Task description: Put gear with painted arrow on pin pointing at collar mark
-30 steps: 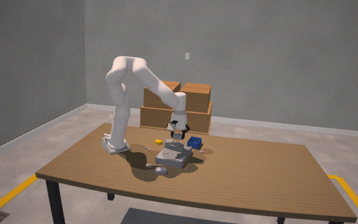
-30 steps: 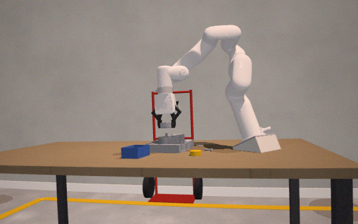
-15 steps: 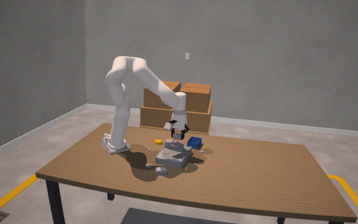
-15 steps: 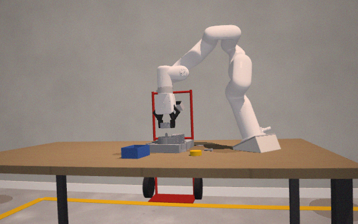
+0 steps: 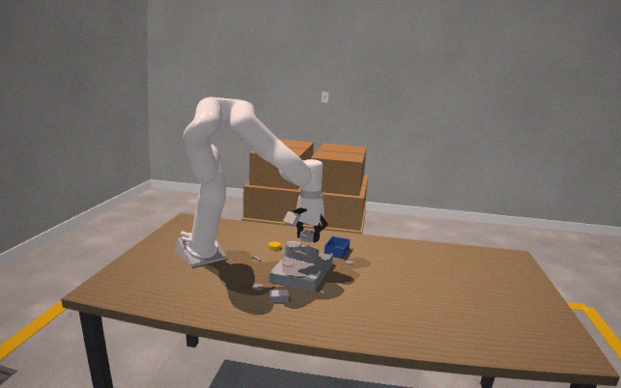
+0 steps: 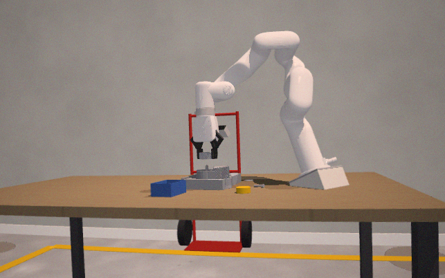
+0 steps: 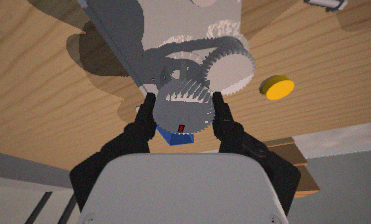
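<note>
My gripper (image 7: pixel 184 101) is shut on the loose grey gear (image 7: pixel 183 106), whose red painted arrow (image 7: pixel 181 128) points back toward my wrist. In the top and exterior views the gripper (image 5: pixel 309 235) (image 6: pixel 205 154) holds the gear (image 6: pixel 205 155) flat in the air, above the grey timing case (image 5: pixel 300 271) (image 6: pixel 212 179). In the wrist view the collar and pin (image 7: pixel 176 74) lie just beyond the held gear, next to a larger fixed gear (image 7: pixel 229 64) on the case. The mark on the collar is too small to tell.
A blue bin (image 5: pixel 337 246) (image 6: pixel 167 187) stands beside the case. A yellow disc (image 5: pixel 274 245) (image 7: pixel 277 87), a small grey block (image 5: pixel 279 295) and loose bolts (image 5: pixel 256 258) lie around it. My arm's base (image 5: pixel 199 251) stands to the left. Cardboard boxes (image 5: pixel 332 188) are behind the table.
</note>
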### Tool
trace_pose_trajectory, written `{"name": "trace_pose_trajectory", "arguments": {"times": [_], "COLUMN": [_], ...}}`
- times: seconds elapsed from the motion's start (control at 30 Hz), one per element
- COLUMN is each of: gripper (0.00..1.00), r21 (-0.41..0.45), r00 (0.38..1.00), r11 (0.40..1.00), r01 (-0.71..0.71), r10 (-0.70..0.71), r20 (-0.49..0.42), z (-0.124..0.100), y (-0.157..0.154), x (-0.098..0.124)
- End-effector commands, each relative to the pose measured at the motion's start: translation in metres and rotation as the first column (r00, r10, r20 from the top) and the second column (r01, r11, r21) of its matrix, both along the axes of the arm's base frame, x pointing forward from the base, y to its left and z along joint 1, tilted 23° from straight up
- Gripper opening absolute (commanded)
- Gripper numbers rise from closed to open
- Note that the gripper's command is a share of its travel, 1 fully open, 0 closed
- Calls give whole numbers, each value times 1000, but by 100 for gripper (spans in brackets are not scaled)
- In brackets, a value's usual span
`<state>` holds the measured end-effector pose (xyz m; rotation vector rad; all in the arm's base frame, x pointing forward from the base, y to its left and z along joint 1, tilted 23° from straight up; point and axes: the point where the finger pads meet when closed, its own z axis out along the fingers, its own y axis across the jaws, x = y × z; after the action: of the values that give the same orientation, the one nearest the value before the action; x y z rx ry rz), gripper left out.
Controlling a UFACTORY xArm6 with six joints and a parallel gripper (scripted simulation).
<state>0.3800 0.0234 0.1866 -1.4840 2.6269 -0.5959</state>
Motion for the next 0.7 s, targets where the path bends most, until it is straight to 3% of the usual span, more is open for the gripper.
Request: {"name": "trace_pose_trajectory", "arguments": {"times": [0.0,0.67], "gripper": [0,0], "r21": [1,1], "r00": [1000,1000], "r11": [1000,1000], "r01": [0,0], "r10": [0,0], "r20": [4,4], "z": [2,-6], "y": [0,-2], "x": [1,4]}}
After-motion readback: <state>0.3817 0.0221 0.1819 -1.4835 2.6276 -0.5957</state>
